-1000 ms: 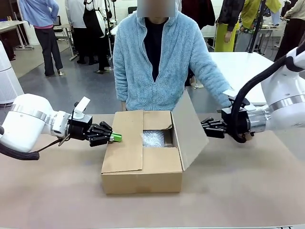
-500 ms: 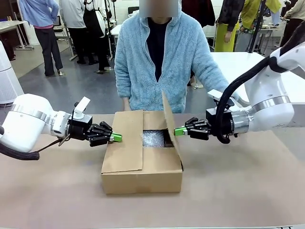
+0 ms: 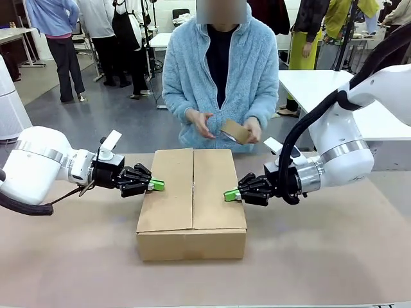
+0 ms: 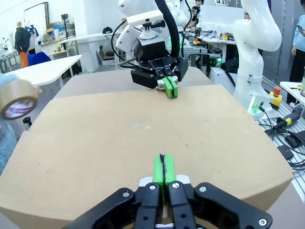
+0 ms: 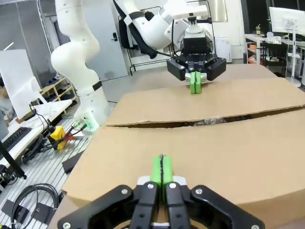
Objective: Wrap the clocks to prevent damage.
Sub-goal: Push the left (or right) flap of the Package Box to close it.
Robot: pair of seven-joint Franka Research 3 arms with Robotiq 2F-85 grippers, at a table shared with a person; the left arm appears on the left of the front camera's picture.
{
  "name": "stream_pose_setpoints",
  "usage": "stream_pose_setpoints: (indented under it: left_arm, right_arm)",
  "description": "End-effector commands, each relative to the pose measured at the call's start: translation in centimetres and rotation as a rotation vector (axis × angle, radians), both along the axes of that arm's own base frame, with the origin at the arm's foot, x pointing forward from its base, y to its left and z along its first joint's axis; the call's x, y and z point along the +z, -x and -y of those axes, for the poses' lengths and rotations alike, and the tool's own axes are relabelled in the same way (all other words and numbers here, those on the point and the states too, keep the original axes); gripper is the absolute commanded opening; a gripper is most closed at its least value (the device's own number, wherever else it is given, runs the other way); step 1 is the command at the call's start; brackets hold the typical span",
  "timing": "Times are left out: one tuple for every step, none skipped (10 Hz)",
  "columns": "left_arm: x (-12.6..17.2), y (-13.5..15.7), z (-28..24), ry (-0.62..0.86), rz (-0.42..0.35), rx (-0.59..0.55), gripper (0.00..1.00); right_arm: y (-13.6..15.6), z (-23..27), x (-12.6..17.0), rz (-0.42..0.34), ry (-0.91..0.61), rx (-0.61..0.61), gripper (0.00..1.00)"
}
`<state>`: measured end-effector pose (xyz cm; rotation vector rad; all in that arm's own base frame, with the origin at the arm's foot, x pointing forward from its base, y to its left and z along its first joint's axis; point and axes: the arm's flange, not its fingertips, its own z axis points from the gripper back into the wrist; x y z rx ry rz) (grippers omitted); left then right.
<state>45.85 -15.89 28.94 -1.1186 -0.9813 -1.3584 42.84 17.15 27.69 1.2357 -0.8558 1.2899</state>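
the cardboard box (image 3: 192,205) sits closed. the left gripper (image 3: 157,185) and right gripper (image 3: 230,196), both pinched together, touch its top from opposite sides. beyond it, a person (image 3: 218,77) holds a tape roll (image 3: 235,132).

The box (image 3: 191,212) sat in the middle of the table (image 3: 334,256), its two top flaps lying flat and meeting along the centre. The left gripper (image 3: 157,185) rested on the left flap's outer edge and the right gripper (image 3: 230,195) on the right flap's, facing each other across the lid. Behind the table stood a person (image 3: 221,77), with a roll of tape (image 3: 235,131) above the box's far edge.
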Motion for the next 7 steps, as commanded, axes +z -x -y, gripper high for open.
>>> stream_pose_setpoints:
  left_arm:
    - [-0.2, -0.1, 0.5, -0.011, 0.004, 0.01, 0.0]
    - [-0.2, -0.1, 0.5, -0.011, 0.004, 0.01, 0.0]
    - [-0.2, -0.1, 0.5, -0.011, 0.004, 0.01, 0.0]
    - [-0.2, -0.1, 0.5, -0.011, 0.004, 0.01, 0.0]
    - [-0.2, -0.1, 0.5, -0.011, 0.004, 0.01, 0.0]
    - [-0.2, -0.1, 0.5, -0.011, 0.004, 0.01, 0.0]
    - [-0.2, -0.1, 0.5, -0.011, 0.004, 0.01, 0.0]
  right_arm:
    - [-1.2, -0.5, -1.8, 0.047, 0.044, -0.063, 0.01]
    - [-1.3, -0.5, -2.5, 0.062, 0.061, -0.071, 0.01]
    - [-1.4, -0.4, -2.9, 0.065, 0.071, -0.077, 0.01]
    - [-2.1, -0.6, -2.6, 0.068, 0.067, -0.086, 0.01]
    - [-2.2, -0.6, -2.7, 0.075, 0.066, -0.086, 0.01]
    - [-1.8, -0.4, -2.7, 0.067, 0.073, -0.08, 0.01]
    - [-1.1, -0.1, 0.0, 0.033, 0.002, -0.016, 0.01]
